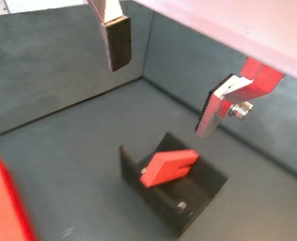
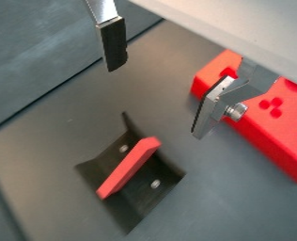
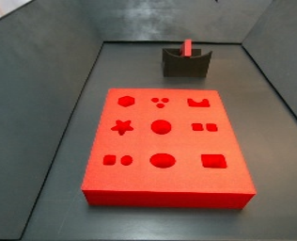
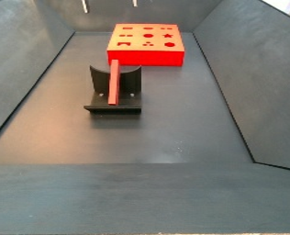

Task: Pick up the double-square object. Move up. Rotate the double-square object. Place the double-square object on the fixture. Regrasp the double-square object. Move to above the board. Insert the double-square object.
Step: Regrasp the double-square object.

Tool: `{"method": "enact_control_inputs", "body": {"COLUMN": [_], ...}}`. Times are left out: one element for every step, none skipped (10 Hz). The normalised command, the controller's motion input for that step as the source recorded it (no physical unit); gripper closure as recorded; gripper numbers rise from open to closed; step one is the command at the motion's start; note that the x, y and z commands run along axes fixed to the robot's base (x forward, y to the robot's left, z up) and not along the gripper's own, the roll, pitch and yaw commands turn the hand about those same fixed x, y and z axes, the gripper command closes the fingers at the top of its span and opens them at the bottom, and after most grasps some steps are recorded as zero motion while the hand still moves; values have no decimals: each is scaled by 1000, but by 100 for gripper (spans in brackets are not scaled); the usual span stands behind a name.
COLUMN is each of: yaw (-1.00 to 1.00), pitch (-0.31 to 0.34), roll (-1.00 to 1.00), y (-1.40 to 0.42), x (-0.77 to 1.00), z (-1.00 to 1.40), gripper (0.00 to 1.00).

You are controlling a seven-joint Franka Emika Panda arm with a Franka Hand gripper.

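Observation:
The double-square object (image 1: 170,168) (image 2: 129,168) is a thin red block standing edge-up in the notch of the dark fixture (image 1: 199,196) (image 2: 165,181). Both side views show the object (image 3: 188,47) (image 4: 112,80) upright in the fixture (image 3: 185,64) (image 4: 126,92). My gripper (image 1: 169,80) (image 2: 162,80) hangs above the block, open, with nothing between its fingers (image 1: 117,44) (image 2: 112,45). In a side view only the fingertips (image 4: 86,5) show, at the frame's edge. The red-orange board (image 3: 164,141) (image 4: 148,44) lies flat with its shaped cutouts facing up.
Dark grey walls enclose the floor on all sides. The board (image 2: 272,118) (image 1: 3,202) lies a short way from the fixture. One finger carries a bolt head (image 1: 242,110).

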Motion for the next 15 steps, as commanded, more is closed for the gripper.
{"method": "enact_control_inputs", "body": {"yaw": [38,39,40,42,44,48,55,65,89,98,120,134,148,156,111], "pitch": [-12,-7,1,8,17,31,56,82,123,138,134,125,111,94,29], "roll": [1000,1000,1000,1000,1000,1000,1000,1000,1000,913,661,473,279,224,198], "y": [-20,-19,-23,-22,-27,-28,-30,-33,-38,-38,-43,-45,-31,-29,74], "x": [-14,-3,16,28,40,52,67,78,93,97,100,100,92,85,33], "z": [14,8,-7,-11,-10,-13,-11,-10,-15,-18,-16,-20,-10,-6,-1000], "gripper": [0,0,0,0,0,0,0,0,0,0,0,0,0,0,0]}}
